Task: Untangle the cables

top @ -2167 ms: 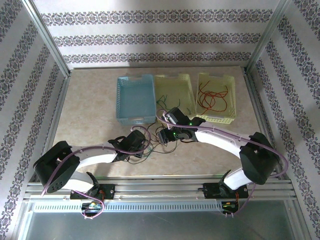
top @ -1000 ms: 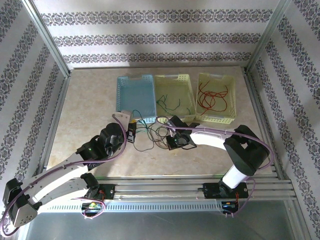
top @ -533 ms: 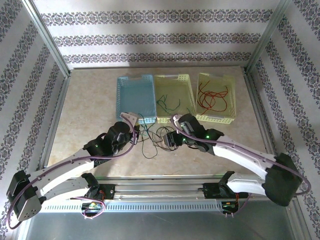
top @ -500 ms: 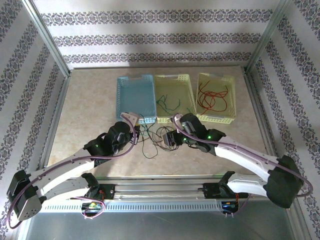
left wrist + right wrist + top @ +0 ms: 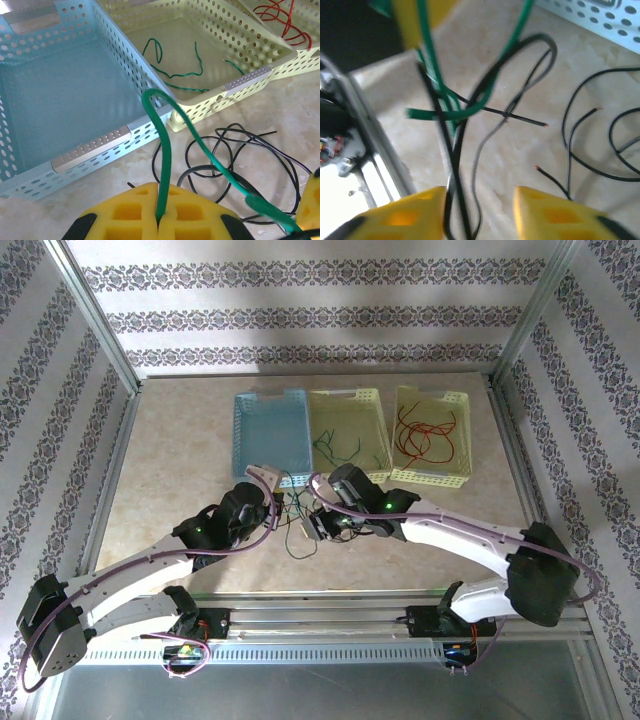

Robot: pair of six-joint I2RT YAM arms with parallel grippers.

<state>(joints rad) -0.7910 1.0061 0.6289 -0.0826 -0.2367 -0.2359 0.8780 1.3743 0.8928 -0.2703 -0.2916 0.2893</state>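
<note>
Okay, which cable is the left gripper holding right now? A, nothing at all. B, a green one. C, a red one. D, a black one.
B: in the left wrist view the left gripper pinches a green cable between its closed yellow fingers, while the black cables lie loose beyond it.
</note>
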